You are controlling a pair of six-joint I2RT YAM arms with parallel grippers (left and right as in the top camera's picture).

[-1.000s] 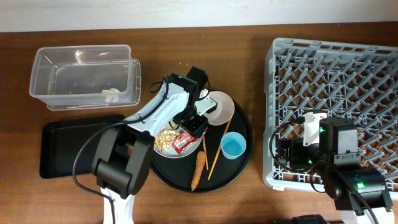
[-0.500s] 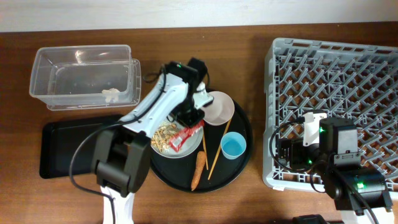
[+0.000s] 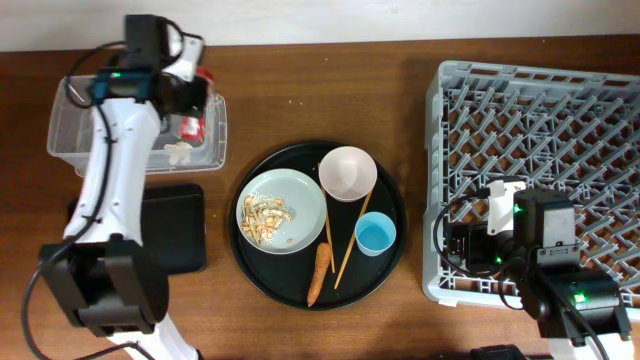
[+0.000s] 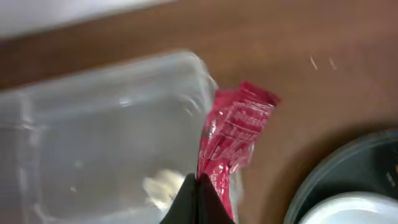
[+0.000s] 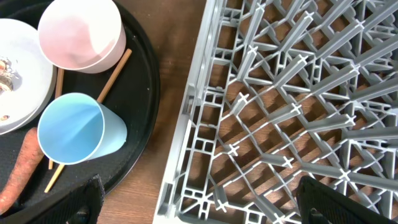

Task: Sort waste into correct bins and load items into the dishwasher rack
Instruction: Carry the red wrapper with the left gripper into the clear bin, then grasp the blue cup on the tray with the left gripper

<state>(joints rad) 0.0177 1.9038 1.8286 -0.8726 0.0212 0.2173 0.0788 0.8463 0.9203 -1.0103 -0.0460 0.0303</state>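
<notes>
My left gripper (image 4: 198, 186) is shut on the red-and-white wrapper (image 4: 233, 134), which hangs over the right end of the clear tub (image 4: 93, 124). From overhead, that gripper (image 3: 192, 100) and wrapper (image 3: 192, 127) are at the tub's (image 3: 100, 125) right wall. The pale plate (image 3: 295, 205) with beige scraps (image 3: 265, 218), white bowl (image 3: 348, 172), blue cup (image 3: 375, 237), carrot (image 3: 319, 275) and two chopsticks (image 3: 350, 245) lie on the round black tray (image 3: 395, 265). My right gripper (image 5: 208, 202) stands open over the left edge of the grey rack (image 5: 292, 93).
The shallow black rectangular tray (image 3: 175, 235) lies below the tub, partly under my left arm. A pale scrap (image 3: 178, 150) lies inside the tub. The rack (image 3: 560, 130) fills the right side. Bare wood separates the tub, the round tray and the rack.
My left gripper shut on the wrapper, lifted it off the plate and swung it left and back to the clear tub. The right arm has not moved.
</notes>
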